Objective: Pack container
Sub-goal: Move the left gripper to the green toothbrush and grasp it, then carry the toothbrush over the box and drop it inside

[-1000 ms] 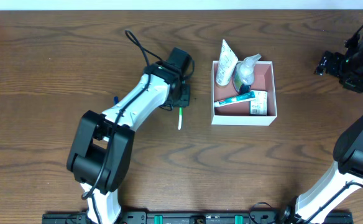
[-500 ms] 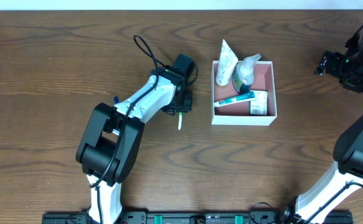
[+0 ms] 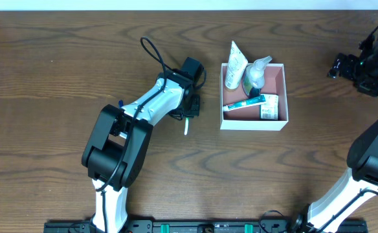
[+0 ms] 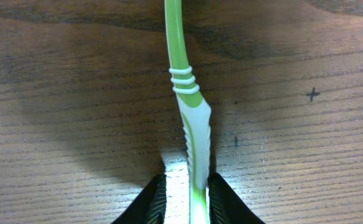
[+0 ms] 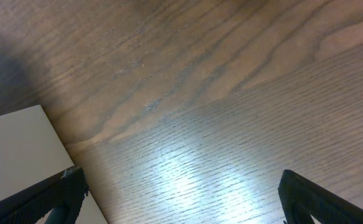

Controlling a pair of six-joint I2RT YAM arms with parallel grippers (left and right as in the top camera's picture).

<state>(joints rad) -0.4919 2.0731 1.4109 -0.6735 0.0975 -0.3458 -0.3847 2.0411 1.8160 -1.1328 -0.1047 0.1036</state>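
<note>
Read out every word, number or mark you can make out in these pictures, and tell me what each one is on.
"+": small dark cross mark on the brown wooden table.
Teal-and-white toothpaste tube in the white, pink-lined cardboard box: print too small to read.
Green-and-white packet: too small.
White tube, clear bottle: blurred.
Green-and-white toothbrush: no text.

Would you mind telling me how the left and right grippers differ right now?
The left gripper straddles the green toothbrush handle, jaws narrow; the right gripper stands wide open on nothing. The left sits left of the container; the right is off to its right. Neither is over the container.
</note>
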